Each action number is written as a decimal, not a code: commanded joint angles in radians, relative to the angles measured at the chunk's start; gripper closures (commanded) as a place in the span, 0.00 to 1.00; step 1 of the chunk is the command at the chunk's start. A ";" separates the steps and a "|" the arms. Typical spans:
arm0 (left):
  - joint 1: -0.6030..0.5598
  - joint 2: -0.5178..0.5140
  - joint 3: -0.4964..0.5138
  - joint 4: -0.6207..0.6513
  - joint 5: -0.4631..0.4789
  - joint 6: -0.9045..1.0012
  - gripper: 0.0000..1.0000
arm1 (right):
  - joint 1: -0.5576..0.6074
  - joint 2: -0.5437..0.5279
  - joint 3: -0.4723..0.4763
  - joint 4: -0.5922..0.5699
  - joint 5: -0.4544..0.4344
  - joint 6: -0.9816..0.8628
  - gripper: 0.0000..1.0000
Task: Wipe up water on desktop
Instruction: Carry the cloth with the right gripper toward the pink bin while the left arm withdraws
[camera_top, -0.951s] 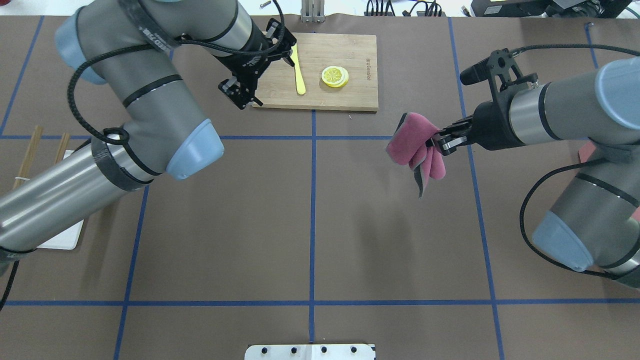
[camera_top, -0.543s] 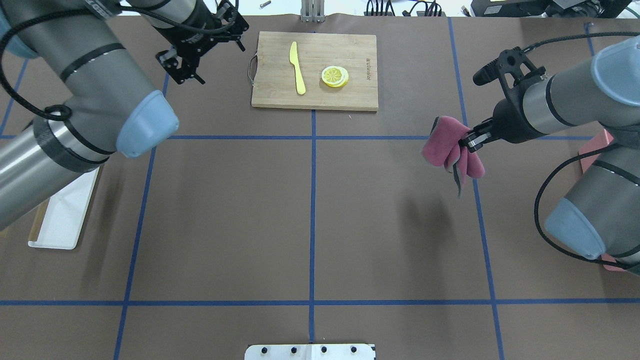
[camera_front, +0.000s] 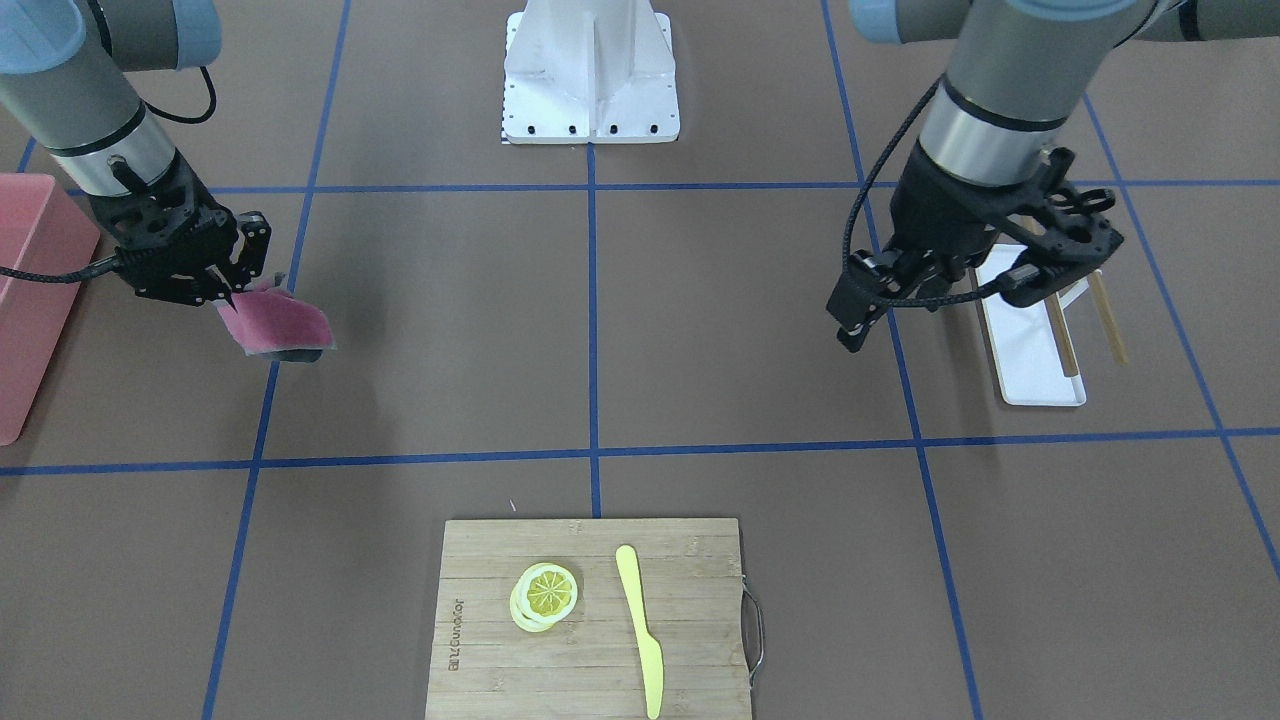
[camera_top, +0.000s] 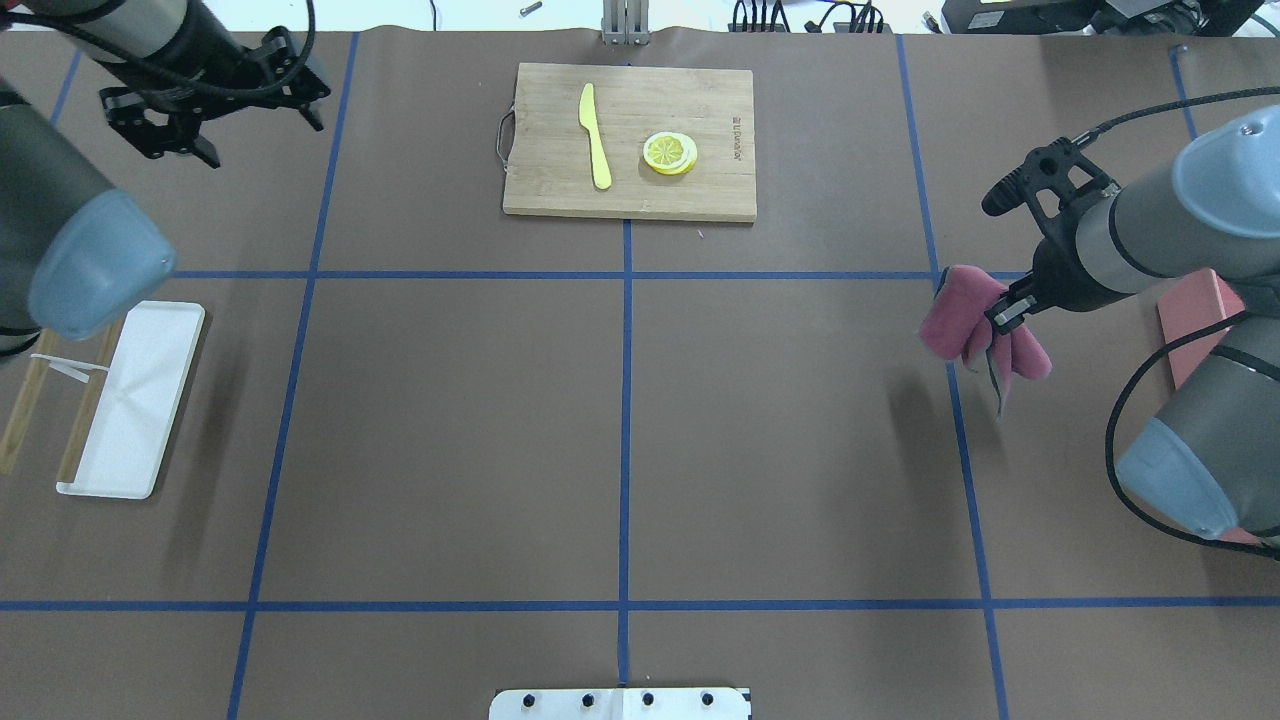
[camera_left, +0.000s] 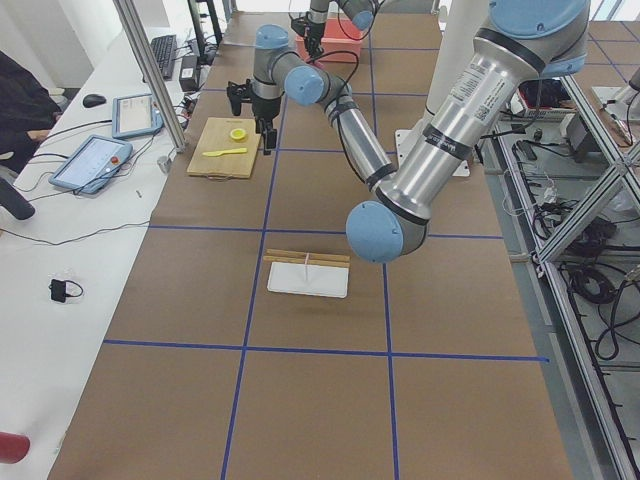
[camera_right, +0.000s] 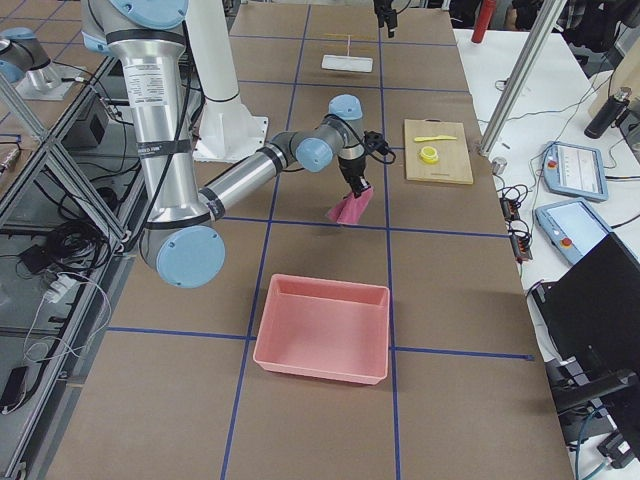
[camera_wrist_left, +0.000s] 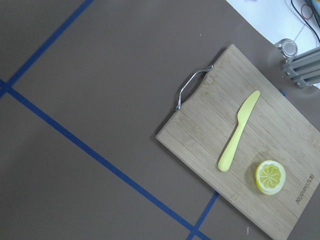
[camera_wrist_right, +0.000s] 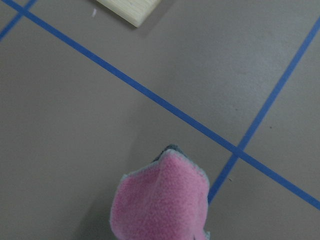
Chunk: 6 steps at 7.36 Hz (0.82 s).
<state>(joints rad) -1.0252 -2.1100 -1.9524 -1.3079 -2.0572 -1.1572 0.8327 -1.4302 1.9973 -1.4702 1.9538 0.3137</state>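
Note:
The desktop (camera_top: 450, 420) is a brown surface with a grid of blue tape lines. I see no water on it. My right gripper (camera_top: 1005, 315) is shut on a pink cloth (camera_top: 955, 320) and holds it above the desktop's right side, over a blue line. The cloth also shows in the front view (camera_front: 280, 325), the right side view (camera_right: 350, 207) and the right wrist view (camera_wrist_right: 160, 205). My left gripper (camera_top: 165, 135) hangs open and empty above the far left of the desktop, and it also shows in the front view (camera_front: 850, 320).
A bamboo cutting board (camera_top: 720, 190) with a yellow knife (camera_top: 596, 135) and a lemon slice (camera_top: 669, 152) lies at the far centre. A white board with wooden legs lies at the left. A pink bin (camera_right: 325, 325) stands at the right.
My left arm has swung left, away from the cutting board, to the far left corner. My right gripper has carried the pink cloth to the right.

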 joint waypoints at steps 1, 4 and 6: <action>-0.058 0.067 -0.022 0.004 0.000 0.083 0.02 | -0.066 0.013 -0.015 -0.091 -0.068 -0.070 1.00; -0.116 0.113 -0.031 -0.004 -0.001 0.090 0.02 | -0.128 0.089 -0.118 -0.091 -0.072 -0.067 1.00; -0.121 0.166 -0.039 -0.005 0.009 0.254 0.02 | -0.161 0.132 -0.169 -0.091 -0.078 -0.058 1.00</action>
<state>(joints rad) -1.1385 -1.9800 -1.9844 -1.3120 -2.0517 -1.0032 0.6929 -1.3336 1.8657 -1.5614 1.8805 0.2509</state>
